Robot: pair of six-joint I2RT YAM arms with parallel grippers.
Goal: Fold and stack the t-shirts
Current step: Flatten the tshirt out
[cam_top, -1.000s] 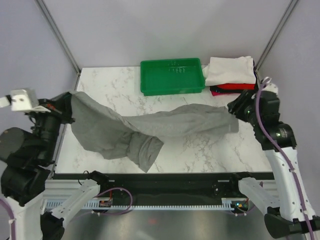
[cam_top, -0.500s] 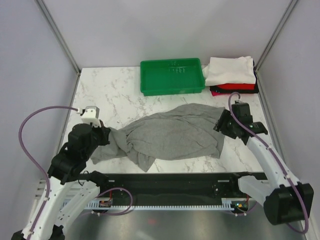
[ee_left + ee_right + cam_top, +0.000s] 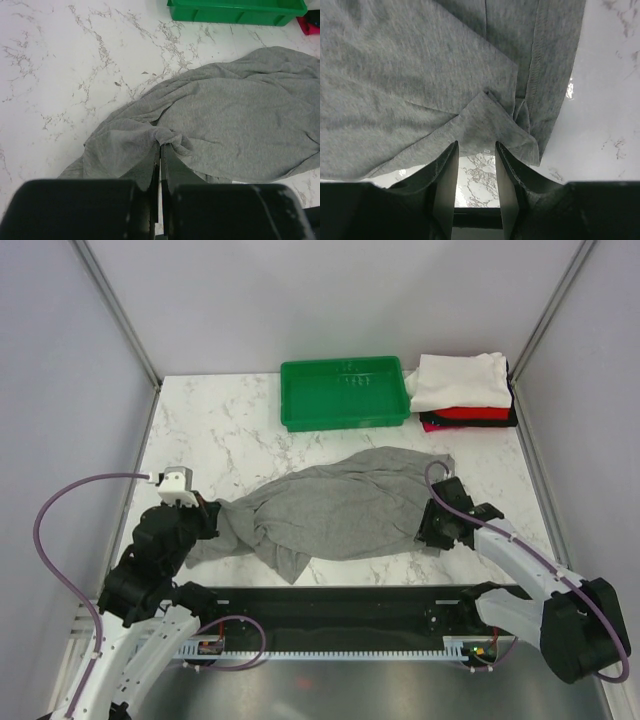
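A large heather-grey t-shirt (image 3: pixel 340 510) lies crumpled across the front middle of the marble table. My left gripper (image 3: pixel 208 523) is shut on a bunched fold at the shirt's left end (image 3: pixel 167 136). My right gripper (image 3: pixel 432 530) is open at the shirt's near right edge. In the right wrist view its fingers (image 3: pixel 445 172) straddle a loose corner of grey cloth (image 3: pixel 490 125) with bare marble between them. A folded white t-shirt (image 3: pixel 460 380) tops a stack on a red one (image 3: pixel 472 413) and a black one (image 3: pixel 505 421) at the back right.
A green plastic tray (image 3: pixel 345 392) stands at the back middle, left of the folded stack. A black rail (image 3: pixel 330 605) runs along the table's near edge. Grey walls with metal posts close in the back and sides.
The grey shirt was held stretched in the air between both grippers and now lies on the table. The right gripper has let go and moved nearer. The left arm has come down low.
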